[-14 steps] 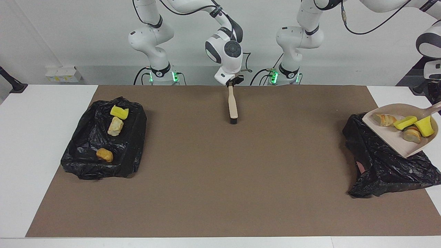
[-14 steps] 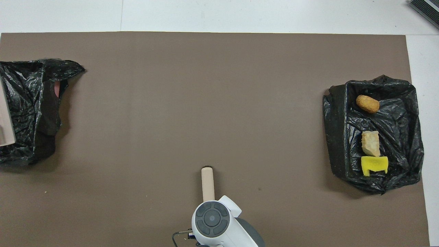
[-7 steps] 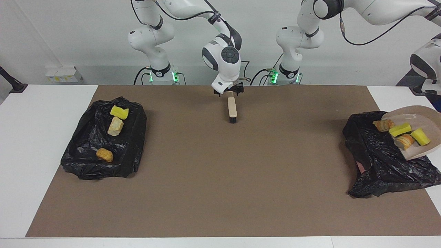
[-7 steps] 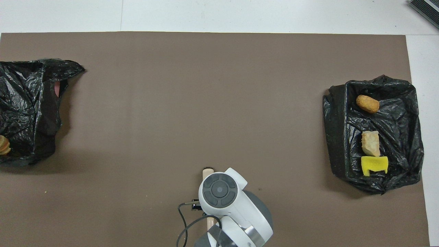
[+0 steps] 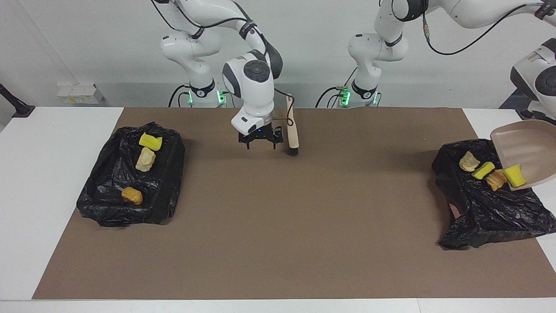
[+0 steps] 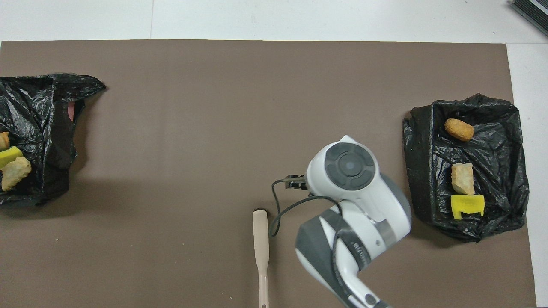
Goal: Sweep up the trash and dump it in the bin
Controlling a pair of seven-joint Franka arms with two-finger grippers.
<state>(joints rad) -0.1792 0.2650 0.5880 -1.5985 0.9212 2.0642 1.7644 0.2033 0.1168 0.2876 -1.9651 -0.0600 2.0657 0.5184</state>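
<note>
The beige dustpan hangs steeply tilted over the black-bag bin at the left arm's end. Trash slides off its lip: a beige lump, a yellow sponge piece and an orange-beige lump lie on the bag, and a yellow piece is at the lip. The left gripper is outside both views. My right gripper is open and empty, low over the mat beside the brush. The brush lies flat, bristles away from the robots.
A second black bag at the right arm's end holds a yellow sponge piece, a beige lump and an orange-brown lump. It also shows in the overhead view. The right arm's hand hangs over the mat.
The right gripper let go of the brush and moved toward the right arm's end. The dustpan tipped further and the trash slid from it onto the bag.
</note>
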